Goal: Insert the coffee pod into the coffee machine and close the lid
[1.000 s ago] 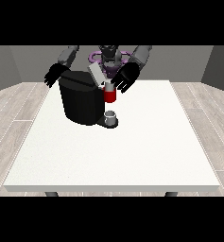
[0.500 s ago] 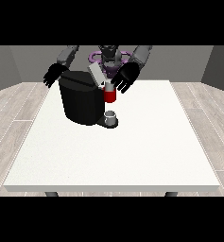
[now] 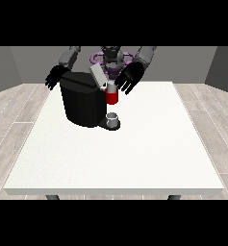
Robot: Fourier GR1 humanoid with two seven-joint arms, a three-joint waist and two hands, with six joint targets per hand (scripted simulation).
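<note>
A black coffee machine (image 3: 82, 103) stands on the white table (image 3: 134, 149) toward the far left. Its grey lid (image 3: 98, 75) is tilted up and back above the red brewing head (image 3: 112, 96). A small grey cup (image 3: 113, 118) sits on the machine's base under the head. The hand at the view's right (image 3: 130, 78) hovers just right of the lid and head, fingers spread and straight. Behind the machine's far left corner, the hand at the view's left (image 3: 54, 77) hangs with relaxed fingers. I cannot make out the coffee pod.
The robot's torso (image 3: 110, 60) stands behind the table's far edge. The table stretches wide in front of and to the right of the machine, and a wooden floor (image 3: 207, 125) surrounds it.
</note>
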